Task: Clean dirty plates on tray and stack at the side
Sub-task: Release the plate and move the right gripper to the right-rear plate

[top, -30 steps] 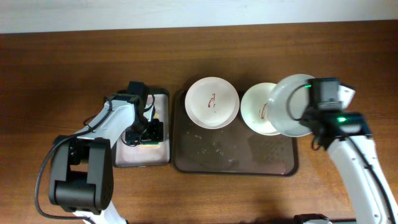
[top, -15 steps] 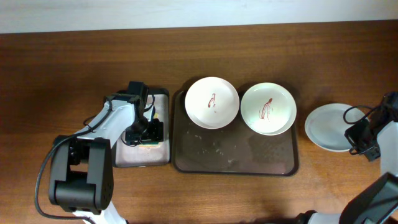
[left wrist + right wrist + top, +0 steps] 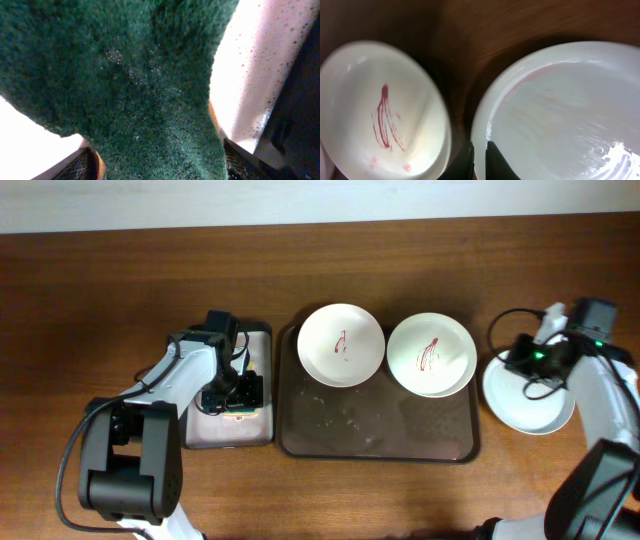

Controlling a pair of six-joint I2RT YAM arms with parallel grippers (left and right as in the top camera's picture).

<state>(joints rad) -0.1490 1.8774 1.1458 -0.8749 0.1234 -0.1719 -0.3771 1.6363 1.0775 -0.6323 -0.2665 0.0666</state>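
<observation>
Two dirty plates lie on the dark brown tray, each with a red smear: one at the left, one at the right. A third, clean white plate lies on the table right of the tray. My right gripper has let go of it and moves above its left part; in the right wrist view the fingers hover empty over its left rim, with the smeared plate beside. My left gripper is shut on a green sponge over the small pinkish tray.
The small pinkish tray stands just left of the big tray, close to its rim. Crumbs and wet marks lie on the big tray's front half. Bare wood table surrounds both trays; a pale wall runs along the far edge.
My right arm has carried the clean plate from above the tray's right end to the table at the right; it now lies there with the gripper off it, moving left above it. The left arm has not moved.
</observation>
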